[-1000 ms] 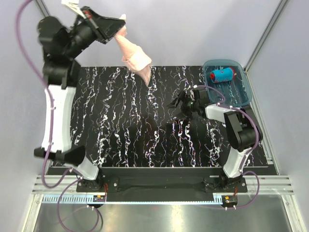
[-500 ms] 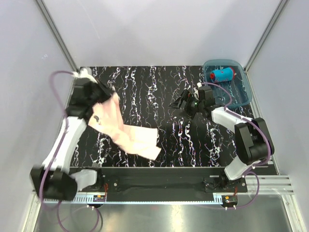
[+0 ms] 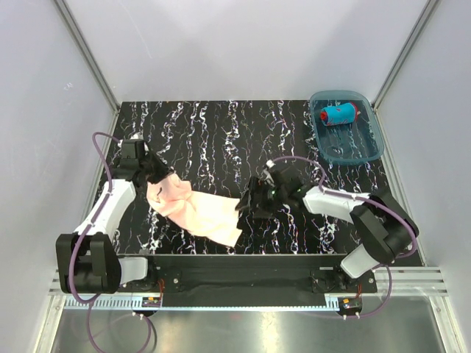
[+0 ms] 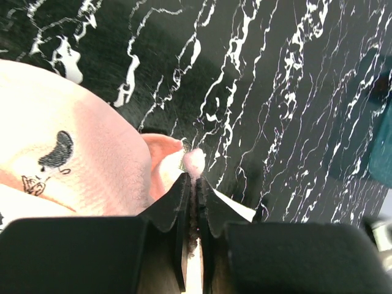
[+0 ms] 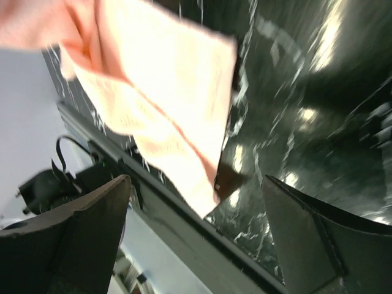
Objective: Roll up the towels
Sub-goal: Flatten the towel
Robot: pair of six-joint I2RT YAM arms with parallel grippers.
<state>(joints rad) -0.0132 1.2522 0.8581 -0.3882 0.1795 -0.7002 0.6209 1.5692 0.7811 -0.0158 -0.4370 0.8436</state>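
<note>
The peach towel (image 3: 197,212) lies on the near-left part of the table (image 3: 221,140), crumpled at its left end and spread unevenly toward the right, with its near-right corner close to the table's near edge. The blue towel (image 3: 338,114) is seen rolled in the tray (image 3: 368,151) at far right, so only the peach one appears to be left.

The left gripper (image 3: 156,175) is closed on a small tuft at the towel's left end; only a thin bit of cloth is seen between the fingertips in the wrist view. The right gripper (image 3: 246,207) is held wide open just beside the towel's right edge, with nothing in it.

Several failures can be foreseen:
- The tuft could be pulled out of the thin pinch if the cloth is tugged from the right.
- If the right edge is pushed rather than grasped, the towel may be bunched instead of flattened.
- A lopsided, loose roll would probably result if rolling is begun over the creases.
- The near corner could be dragged off the table edge by a careless pull.
</note>
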